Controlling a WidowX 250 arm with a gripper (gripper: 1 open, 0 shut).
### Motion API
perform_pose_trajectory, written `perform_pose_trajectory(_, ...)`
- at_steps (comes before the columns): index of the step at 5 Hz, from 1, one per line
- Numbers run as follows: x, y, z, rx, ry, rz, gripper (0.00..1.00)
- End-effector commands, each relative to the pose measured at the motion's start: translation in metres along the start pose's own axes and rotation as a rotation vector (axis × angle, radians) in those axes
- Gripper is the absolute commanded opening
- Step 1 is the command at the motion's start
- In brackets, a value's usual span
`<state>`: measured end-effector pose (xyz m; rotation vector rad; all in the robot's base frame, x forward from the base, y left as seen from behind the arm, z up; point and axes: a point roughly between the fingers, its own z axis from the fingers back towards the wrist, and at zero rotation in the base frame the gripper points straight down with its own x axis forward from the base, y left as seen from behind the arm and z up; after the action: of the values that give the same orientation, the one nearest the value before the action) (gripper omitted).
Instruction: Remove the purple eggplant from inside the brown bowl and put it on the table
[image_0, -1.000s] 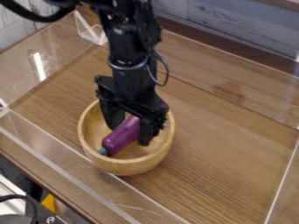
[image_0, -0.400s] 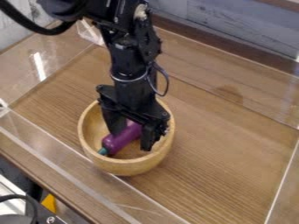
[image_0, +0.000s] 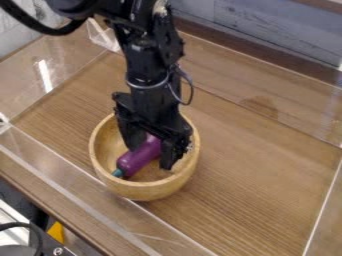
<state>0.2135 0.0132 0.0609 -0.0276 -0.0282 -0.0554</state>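
Brown bowl (image_0: 144, 158) sits near front of bench (image_0: 254, 150). Purple eggplant (image_0: 139, 157) lies inside bowl, between jaws, stem end low-left. Gripper (image_0: 152, 148) points down into bowl, jaws spread wide, straddling eggplant body, no pinch yet. Centre jaws across plump middle, close gently; glossy skin likely slips. Lift straight up, clear rim, then place on open bench beyond jaws.

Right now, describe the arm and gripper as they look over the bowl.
The arm is matte black, built of chunky jointed segments, with thin black cables looping beside its wrist. The gripper is black too, a blocky body ending in two long, flat fingers. No markings are legible.
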Motion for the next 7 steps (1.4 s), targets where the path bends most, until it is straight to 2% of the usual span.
perform_pose_trajectory(1, 0.013, 0.000, 0.003, 0.009, -0.066, -0.008, 1.00)
perform_pose_trajectory(2, 0.016, -0.003, -0.006, 0.012, -0.070, -0.017, 1.00)
perform_pose_trajectory(3, 0.006, -0.008, -0.011, 0.014, -0.067, -0.019, 1.00)
perform_pose_trajectory(4, 0.007, -0.003, -0.008, 0.012, -0.065, -0.078, 0.00)
perform_pose_trajectory(5, 0.007, 0.001, -0.002, 0.005, -0.062, -0.138, 0.00)
perform_pose_trajectory(7, -0.004, 0.000, 0.016, 0.002, -0.061, -0.112, 0.00)
